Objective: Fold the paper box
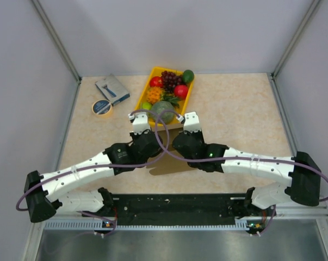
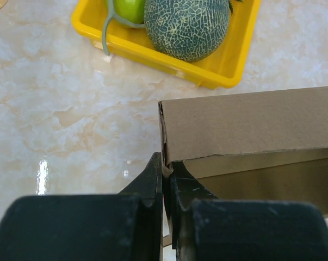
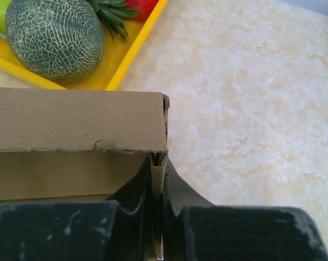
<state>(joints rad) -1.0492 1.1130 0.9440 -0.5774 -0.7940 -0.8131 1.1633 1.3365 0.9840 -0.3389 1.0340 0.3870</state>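
Observation:
The paper box, brown cardboard, is held partly folded between both grippers at the table's middle. In the left wrist view its far wall stands upright, and my left gripper is shut on the box's left side wall. In the right wrist view the same wall shows, and my right gripper is shut on the box's right side wall. From above, the left gripper and right gripper face each other across the box. The box's sides are hidden under the arms.
A yellow fruit tray with a melon, grapes and other fruit stands just beyond the box; its rim shows in both wrist views. A blue-grey box and a tape roll lie at the back left.

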